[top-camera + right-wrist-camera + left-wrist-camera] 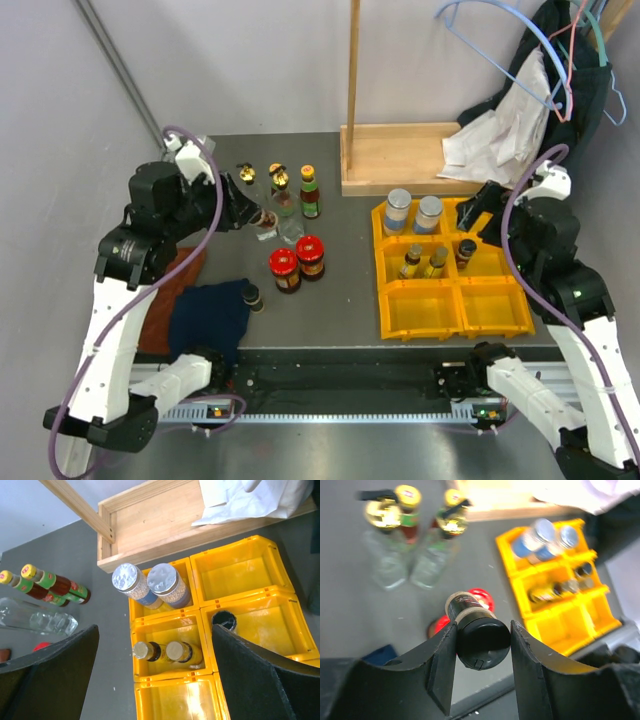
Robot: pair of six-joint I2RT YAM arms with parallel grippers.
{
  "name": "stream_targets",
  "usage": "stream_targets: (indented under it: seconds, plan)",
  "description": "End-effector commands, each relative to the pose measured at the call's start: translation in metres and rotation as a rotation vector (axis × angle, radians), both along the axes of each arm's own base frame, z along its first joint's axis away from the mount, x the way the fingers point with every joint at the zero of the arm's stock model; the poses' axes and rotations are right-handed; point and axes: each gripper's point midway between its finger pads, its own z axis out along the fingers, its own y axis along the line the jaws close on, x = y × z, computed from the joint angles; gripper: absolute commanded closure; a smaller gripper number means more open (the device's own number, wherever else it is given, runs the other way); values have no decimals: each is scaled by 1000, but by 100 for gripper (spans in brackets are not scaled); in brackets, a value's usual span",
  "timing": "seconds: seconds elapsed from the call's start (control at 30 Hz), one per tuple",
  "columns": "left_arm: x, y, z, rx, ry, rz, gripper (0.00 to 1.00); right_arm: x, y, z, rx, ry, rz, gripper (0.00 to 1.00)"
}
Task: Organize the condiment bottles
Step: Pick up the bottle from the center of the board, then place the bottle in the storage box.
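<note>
Nearest the left wrist lens: a small black-capped bottle (pixel 481 642), clamped in the left end effector (pixel 481 635), apparently lifted clear of the table (pixel 340 300), close to the 2 red-lidded jars (pixel 298 262). Hovering over the yellow bin (pixel 455 310), fingers wide apart with nothing between them: the right end effector (pixel 155 630).

Already binned: 2 silver-lidded jars (pixel 413 212) in the back-left compartment, 2 small bottles (pixel 424 262) in the compartment just in front, 1 dark bottle (pixel 465 250) in the one beside that. 3 compartments unfilled.

Left to sort, judging by the layout: the red-lidded pair, the tall bottles (pixel 280 190) at the back, 1 small bottle (pixel 252 296) at the edge of the blue cloth (pixel 210 315), plus the one in hand. Probably under halfway.
</note>
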Motion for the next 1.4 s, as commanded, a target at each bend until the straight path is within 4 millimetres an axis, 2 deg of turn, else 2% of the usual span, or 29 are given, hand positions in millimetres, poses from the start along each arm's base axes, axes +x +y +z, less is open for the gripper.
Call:
stream_targets:
  seconds: [0.0, 0.07, 0.1, 0.17, 0.2, 0.27, 0.3, 0.37, 0.4, 0.43, 0.47, 0.5, 0.53, 0.57, 0.6, 0.63, 0.67, 0.7, 0.73, 0.77, 0.8, 0.83, 1.0, 1.1, 1.23, 1.37]
  plan:
    - [-4, -34, 25, -71, -67, -167, 100, -13, -18, 33, 23, -63, -85, 7]
    - [-5, -55, 23, -64, -63, -219, 100, -17, -26, 44, 23, -84, -123, 7]
    - [-11, -75, 24, -46, -84, -255, 100, -19, -28, 47, 24, -91, -133, 7]
    - [-10, -102, 18, 0, -84, -284, 100, -23, -32, 56, 33, -116, -148, 7]
    - [-18, -122, 17, 19, -95, -323, 100, -26, -33, 60, 34, -126, -151, 7]
    - [-15, -152, 8, 35, -67, -376, 100, -30, -36, 69, 42, -150, -160, 7]
    - [-15, -174, 0, 45, -55, -417, 100, -33, -38, 71, 42, -158, -166, 7]
    - [-14, -193, 5, 48, -83, -441, 100, -39, -43, 79, 45, -177, -185, 6]
    - [-13, -209, -5, 73, -74, -460, 100, -41, -45, 83, 45, -186, -189, 6]
    - [-11, -218, 6, 64, -114, -475, 100, -47, -49, 88, 44, -198, -207, 6]
    - [-10, -227, 7, 69, -124, -484, 100, -49, -53, 90, 42, -205, -220, 6]
    - [-10, -243, -2, 84, -115, -511, 100, -52, -55, 94, 42, -216, -230, 6]
    - [-9, -253, 10, 77, -152, -528, 100, -59, -62, 101, 46, -242, -257, 6]
    - [-7, -261, 11, 79, -165, -537, 100, -63, -65, 105, 51, -259, -267, 6]
    - [-6, -278, -2, 103, -150, -558, 100, -66, -67, 111, 59, -280, -278, 6]
    - [-3, -286, 9, 98, -184, -569, 100, -72, -72, 118, 66, -308, -293, 6]
    - [-1, -294, 9, 103, -190, -576, 100, -79, -75, 128, 81, -354, -301, 6]
    - [2, -309, -6, 124, -174, -590, 100, -84, -78, 135, 84, -382, -308, 6]
    - [5, -316, 5, 114, -201, -594, 100, -88, -80, 143, 91, -412, -309, 6]
    - [6, -325, 4, 112, -208, -611, 100, -94, -81, 154, 106, -457, -304, 6]
    - [9, -339, -12, 131, -191, -626, 100, -97, -82, 159, 92, -477, -297, 6]
    - [9, -347, -3, 117, -218, -639, 100, -100, -81, 167, 94, -500, -287, 5]
    - [9, -399, -15, 94, -274, -733, 100, -115, -78, 201, 77, -619, -231, 5]
    - [8, -419, -24, 107, -323, -769, 100, -124, -74, 215, 70, -671, -190, 4]
    - [5, -438, -26, 59, -360, -814, 100, -129, -72, 213, 72, -680, -169, 4]
    - [-7, -454, -40, 69, -362, -874, 100, -131, -72, 203, 68, -668, -165, 4]
